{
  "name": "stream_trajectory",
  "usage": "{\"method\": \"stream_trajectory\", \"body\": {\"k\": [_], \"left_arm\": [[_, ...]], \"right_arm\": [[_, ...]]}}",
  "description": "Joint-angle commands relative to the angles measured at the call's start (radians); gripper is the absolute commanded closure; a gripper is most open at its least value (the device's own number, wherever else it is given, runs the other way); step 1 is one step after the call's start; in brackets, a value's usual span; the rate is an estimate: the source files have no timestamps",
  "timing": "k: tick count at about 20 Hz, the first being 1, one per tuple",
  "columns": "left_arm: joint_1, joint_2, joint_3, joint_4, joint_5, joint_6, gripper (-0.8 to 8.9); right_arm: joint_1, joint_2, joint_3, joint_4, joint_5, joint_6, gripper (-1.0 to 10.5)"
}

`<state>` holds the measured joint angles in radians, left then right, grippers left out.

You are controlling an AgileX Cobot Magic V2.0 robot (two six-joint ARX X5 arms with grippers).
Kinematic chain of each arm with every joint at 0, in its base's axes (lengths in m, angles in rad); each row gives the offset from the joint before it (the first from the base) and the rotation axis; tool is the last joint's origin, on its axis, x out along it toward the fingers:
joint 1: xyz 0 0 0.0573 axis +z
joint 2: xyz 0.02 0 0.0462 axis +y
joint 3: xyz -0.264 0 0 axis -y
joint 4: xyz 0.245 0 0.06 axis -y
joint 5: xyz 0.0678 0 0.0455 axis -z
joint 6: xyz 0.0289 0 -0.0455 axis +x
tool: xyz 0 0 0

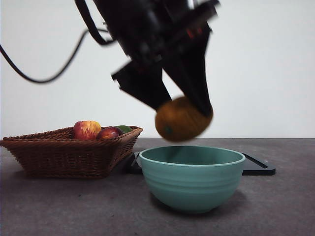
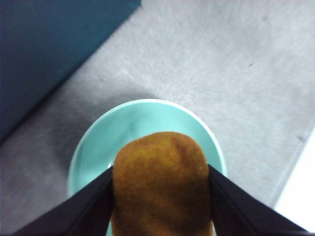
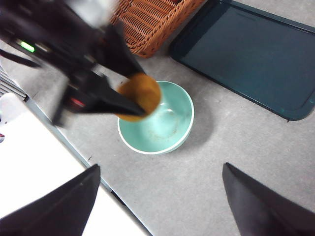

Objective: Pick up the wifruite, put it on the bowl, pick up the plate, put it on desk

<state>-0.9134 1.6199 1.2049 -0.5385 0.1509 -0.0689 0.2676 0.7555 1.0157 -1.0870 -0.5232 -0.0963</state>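
The wifruite (image 1: 182, 119), a golden-brown oval fruit, hangs just above the mint-green bowl (image 1: 192, 184), over its rim. My left gripper (image 1: 184, 109) is shut on it, one black jaw on each side, as the left wrist view shows: wifruite (image 2: 161, 182) over the bowl (image 2: 138, 123). The right wrist view looks down from high up on the wifruite (image 3: 141, 93) and bowl (image 3: 162, 128). My right gripper (image 3: 161, 166) is open and holds nothing. The plate (image 3: 246, 54), a dark rectangular tray, lies flat on the desk (image 1: 59, 206) behind the bowl.
A wicker basket (image 1: 64, 152) stands left of the bowl and holds a red-yellow apple (image 1: 86, 130) and a dark red fruit (image 1: 109, 132). The plate's edge (image 1: 258, 167) shows behind the bowl on the right. A white surface (image 3: 44, 167) borders the desk.
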Motion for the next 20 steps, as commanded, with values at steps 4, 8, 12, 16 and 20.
{"method": "stream_trajectory", "body": {"k": [4, 8, 12, 16, 20], "left_arm": [[-0.03, 0.129, 0.019, 0.055, -0.055, 0.005, 5.76], [-0.035, 0.18, 0.019, 0.074, -0.073, 0.004, 5.71], [-0.048, 0.187, 0.019, 0.064, -0.077, 0.004, 5.05], [-0.051, 0.187, 0.019, 0.064, -0.077, 0.003, 4.33], [-0.054, 0.182, 0.039, 0.037, -0.077, 0.0, 4.34]], "right_arm": [[0.004, 0.008, 0.021, 0.009, 0.0, 0.011, 5.5], [0.004, 0.008, 0.021, 0.009, 0.0, 0.011, 5.5], [0.004, 0.008, 0.021, 0.009, 0.0, 0.011, 5.5], [0.004, 0.008, 0.021, 0.009, 0.0, 0.011, 5.5], [0.004, 0.007, 0.021, 0.009, 0.0, 0.011, 5.5]]}}
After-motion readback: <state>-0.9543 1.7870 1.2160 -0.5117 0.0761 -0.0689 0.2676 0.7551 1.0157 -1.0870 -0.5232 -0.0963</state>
